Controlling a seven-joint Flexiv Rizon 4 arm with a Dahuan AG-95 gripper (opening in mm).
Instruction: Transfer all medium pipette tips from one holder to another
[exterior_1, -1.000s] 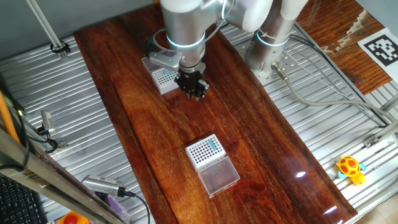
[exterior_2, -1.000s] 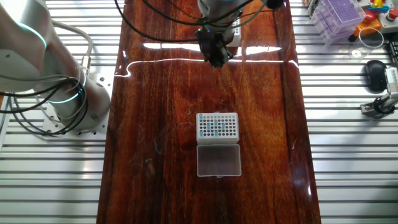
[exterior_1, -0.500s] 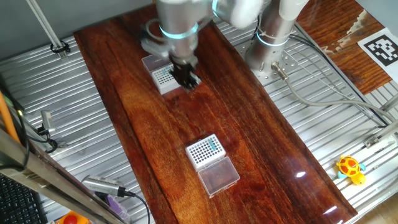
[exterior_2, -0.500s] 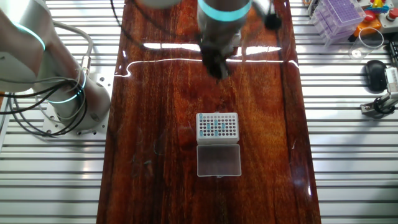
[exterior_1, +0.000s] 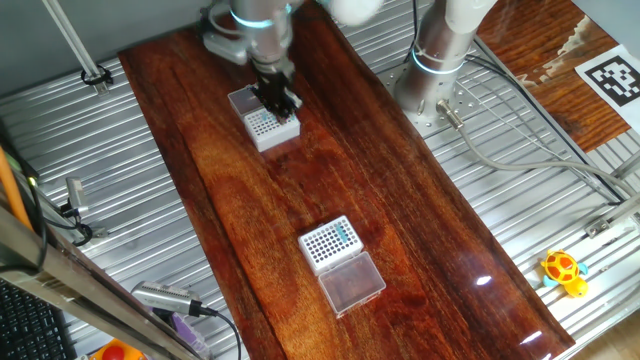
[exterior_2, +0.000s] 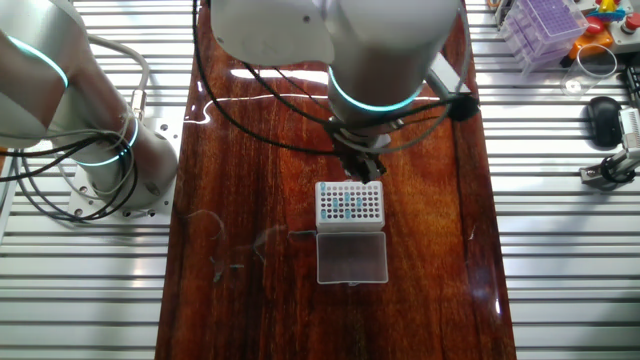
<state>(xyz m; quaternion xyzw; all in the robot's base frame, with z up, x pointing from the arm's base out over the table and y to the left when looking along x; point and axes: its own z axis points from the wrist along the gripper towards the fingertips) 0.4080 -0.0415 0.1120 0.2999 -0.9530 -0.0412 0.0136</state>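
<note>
Hovering over the far rack (exterior_1: 268, 128) in one fixed view, I am holding my claw (exterior_1: 277, 98) just above its grid; whether my fingers are apart or together I cannot tell. The medium pipette tips (exterior_1: 345, 233) are sitting in one corner of the near rack (exterior_1: 329, 243), its clear lid (exterior_1: 352, 281) lying open beside it.

In the other fixed view my claw (exterior_2: 360, 168) is hanging near the upper edge of the rack (exterior_2: 350, 203) where the teal tips (exterior_2: 347, 203) are showing, jaw state again unclear.
</note>
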